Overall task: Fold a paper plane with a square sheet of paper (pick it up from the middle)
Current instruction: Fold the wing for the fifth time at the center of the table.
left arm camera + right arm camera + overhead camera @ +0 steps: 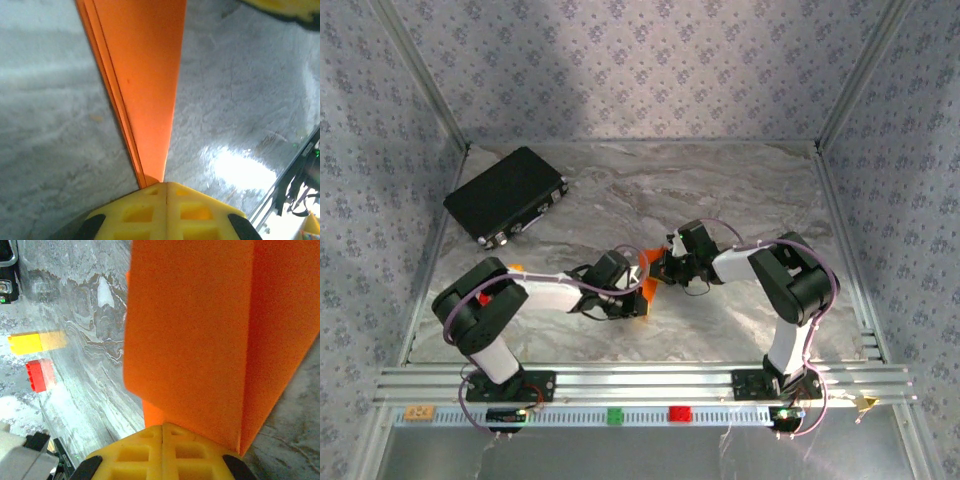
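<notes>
On the near rail, at 6 o'clock from the paper, you have a green block and a red block. At mid-bench your left fingers are shut, pressing along the folded orange paper from its 8 o'clock side. Your right fingers clamp it from 2 o'clock. Beyond, at 10 o'clock, lies the black case.

1. Orange paper: thin, matt, smooth; creases crisp.
2. Left gripper pads: yellow plastic, matt.
3. Table: marbled grey, smooth, glossy under glare.
4. Front rail: bare ribbed metal, satin.
</notes>
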You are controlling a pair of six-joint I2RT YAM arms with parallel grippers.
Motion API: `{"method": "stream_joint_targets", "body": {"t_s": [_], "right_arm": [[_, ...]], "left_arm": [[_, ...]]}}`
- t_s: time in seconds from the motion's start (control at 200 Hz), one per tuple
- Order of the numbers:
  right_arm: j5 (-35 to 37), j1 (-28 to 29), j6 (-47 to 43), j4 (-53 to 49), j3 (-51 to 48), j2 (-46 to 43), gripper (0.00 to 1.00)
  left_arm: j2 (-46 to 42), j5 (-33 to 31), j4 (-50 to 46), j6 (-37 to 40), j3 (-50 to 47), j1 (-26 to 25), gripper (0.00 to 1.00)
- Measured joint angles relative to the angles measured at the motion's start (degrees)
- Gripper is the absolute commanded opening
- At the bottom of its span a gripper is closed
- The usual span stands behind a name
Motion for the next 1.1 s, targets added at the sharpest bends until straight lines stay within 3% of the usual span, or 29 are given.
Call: {"method": "stream_joint_targets", "body": {"t_s": [0.52, 0.73, 1.099], "right_arm": [[0.1, 0.0, 1.4, 0.9, -0.5, -0.1, 0.04], [1.4, 0.0, 4.3, 3.1, -2.5, -1.4, 0.04], [4.9, 1.3, 11.9, 8.9, -5.8, -2.6, 0.04]], "left_arm": [[-13.3, -4.3, -9.7, 1.7, -2.1, -0.1, 0.00], [-7.0, -3.1, -4.5, -0.3, 0.8, 4.6, 0.00], [4.2, -0.4, 3.5, -2.8, 7.0, 5.1, 0.00]]}}
